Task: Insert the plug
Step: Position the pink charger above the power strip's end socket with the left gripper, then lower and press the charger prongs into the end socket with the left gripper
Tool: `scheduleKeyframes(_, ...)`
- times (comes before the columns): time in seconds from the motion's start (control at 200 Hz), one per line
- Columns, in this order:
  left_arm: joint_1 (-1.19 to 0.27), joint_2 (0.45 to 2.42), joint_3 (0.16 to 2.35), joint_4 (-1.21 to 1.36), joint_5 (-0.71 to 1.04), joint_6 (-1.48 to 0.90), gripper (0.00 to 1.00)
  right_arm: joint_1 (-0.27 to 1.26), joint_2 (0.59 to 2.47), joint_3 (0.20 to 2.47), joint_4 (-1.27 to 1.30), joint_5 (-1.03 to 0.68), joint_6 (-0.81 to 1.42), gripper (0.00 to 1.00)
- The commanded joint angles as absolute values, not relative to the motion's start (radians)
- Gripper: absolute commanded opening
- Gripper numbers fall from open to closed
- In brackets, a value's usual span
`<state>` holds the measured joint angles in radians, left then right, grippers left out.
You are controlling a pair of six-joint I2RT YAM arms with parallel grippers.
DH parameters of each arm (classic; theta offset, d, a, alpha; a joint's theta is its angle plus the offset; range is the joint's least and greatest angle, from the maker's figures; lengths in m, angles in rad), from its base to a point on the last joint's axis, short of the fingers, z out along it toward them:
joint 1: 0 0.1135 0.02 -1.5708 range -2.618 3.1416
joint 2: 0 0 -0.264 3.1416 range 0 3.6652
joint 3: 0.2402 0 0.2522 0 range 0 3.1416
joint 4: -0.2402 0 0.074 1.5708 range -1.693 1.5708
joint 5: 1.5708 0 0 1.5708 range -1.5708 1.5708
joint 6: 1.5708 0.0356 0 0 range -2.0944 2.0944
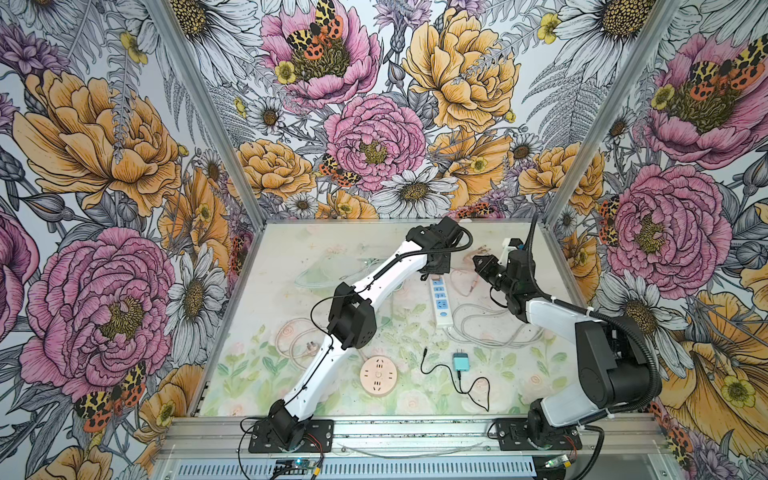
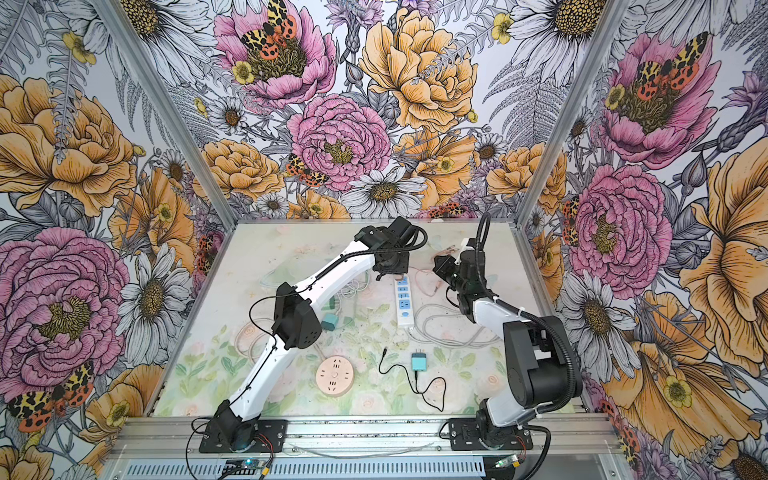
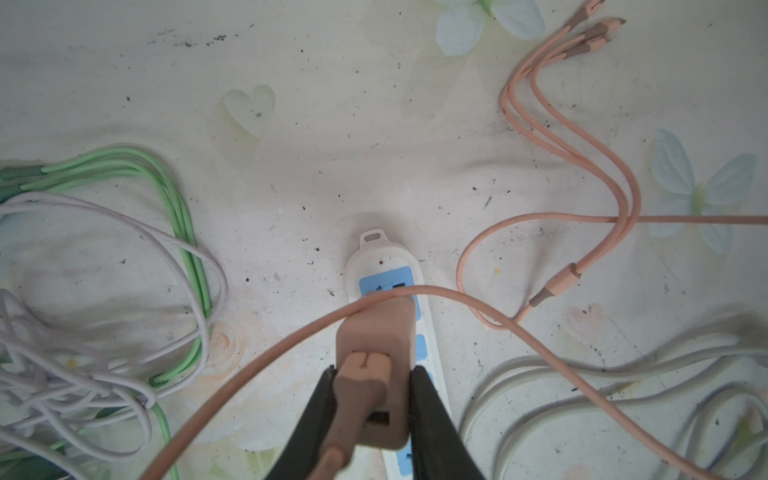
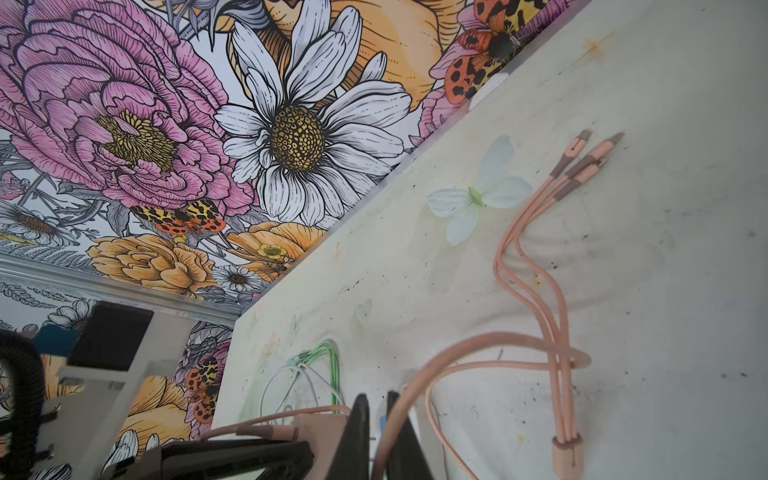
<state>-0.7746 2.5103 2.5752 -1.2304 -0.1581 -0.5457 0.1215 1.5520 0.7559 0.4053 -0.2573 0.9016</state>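
Observation:
A pink plug is clamped between the black fingers of my left gripper. It hangs right over the far blue sockets of the white power strip; its prongs are hidden beneath it. In both top views the strip lies mid-table, and the left gripper is at its far end. The plug's pink cable arches over the plug and off to the right. My right gripper hovers just right of the strip, shut, with that cable running out from between its fingers.
Green cables and white cables lie tangled left of the strip. The pink cable's three-headed end lies to the far right, and the strip's grey cord coils on the right. A round pink socket and a teal adapter with a black lead sit near the front.

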Motion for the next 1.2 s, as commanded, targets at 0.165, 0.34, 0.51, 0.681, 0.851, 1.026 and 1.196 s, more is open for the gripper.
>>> scheduleKeyframes(0.165,-0.794,2.561,2.613,-1.221,-0.202,-0.639,0.0,0.142,1.569,0.732,0.442,-0.208,0.884,0.12)
scheduleKeyframes(0.34,-0.799,2.585,2.647,-1.221,-0.193,-0.668,0.0,0.147,1.561,0.714,0.451,-0.195,0.877,0.12)
scheduleKeyframes(0.51,-0.805,2.602,2.644,-1.222,-0.189,-0.689,0.0,0.147,1.559,0.695,0.46,-0.192,0.877,0.12)
scheduleKeyframes(0.681,-0.814,2.589,2.629,-1.221,-0.267,-0.703,0.0,0.147,1.56,0.678,0.481,-0.201,0.881,0.12)
scheduleKeyframes(0.851,-0.805,2.571,2.595,-1.222,-0.285,-0.711,0.0,0.147,1.553,0.67,0.486,-0.196,0.881,0.13)
scheduleKeyframes(1.026,-0.804,2.578,2.596,-1.222,-0.29,-0.719,0.0,0.147,1.566,0.669,0.5,-0.201,0.884,0.13)
scheduleKeyframes(1.196,-0.804,2.597,2.619,-1.222,-0.305,-0.731,0.0,0.147,1.589,0.666,0.522,-0.211,0.897,0.13)
